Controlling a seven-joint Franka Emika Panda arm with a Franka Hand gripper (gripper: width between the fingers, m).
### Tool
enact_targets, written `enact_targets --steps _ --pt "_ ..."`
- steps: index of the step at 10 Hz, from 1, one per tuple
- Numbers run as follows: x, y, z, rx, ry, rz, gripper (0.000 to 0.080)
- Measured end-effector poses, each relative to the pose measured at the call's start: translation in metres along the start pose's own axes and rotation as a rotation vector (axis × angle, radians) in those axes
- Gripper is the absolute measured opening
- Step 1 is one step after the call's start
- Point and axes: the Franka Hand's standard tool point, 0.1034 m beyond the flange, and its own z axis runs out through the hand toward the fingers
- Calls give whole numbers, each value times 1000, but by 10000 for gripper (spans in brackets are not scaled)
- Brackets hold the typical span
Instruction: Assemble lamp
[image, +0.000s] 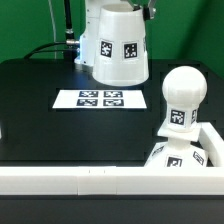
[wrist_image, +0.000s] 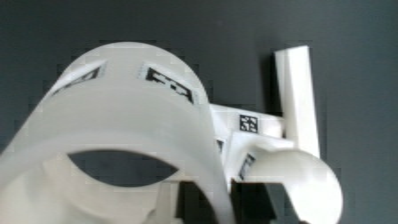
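Observation:
The white tapered shade (image: 119, 47) with square tags is at the back of the table. My gripper (image: 137, 8) is at its top, mostly cut off by the frame edge. In the wrist view the shade (wrist_image: 116, 110) fills most of the picture, and my gripper (wrist_image: 217, 205) is shut on its rim wall, one dark finger on each side. The round bulb (image: 182, 88) stands upright on its tagged stem on the base (image: 172, 156) at the exterior view's right, apart from the shade. The bulb (wrist_image: 294, 178) and base (wrist_image: 246, 122) also show in the wrist view beyond the shade.
The marker board (image: 100, 98) lies flat on the black table between the shade and the front. A white wall (image: 70, 181) runs along the table's front and turns up the exterior view's right side (image: 212, 135), also seen in the wrist view (wrist_image: 294, 85). Cables hang at the back.

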Motion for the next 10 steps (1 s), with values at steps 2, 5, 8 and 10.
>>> enact_targets --steps 2,5,8,10 --pt "-1 0 1 0 -2 0 46" --pt "-1 -3 -3 6 4 -15 46" --pt "7 -47 -24 19 20 34 46" --pt "23 -65 -39 28 25 33 46"
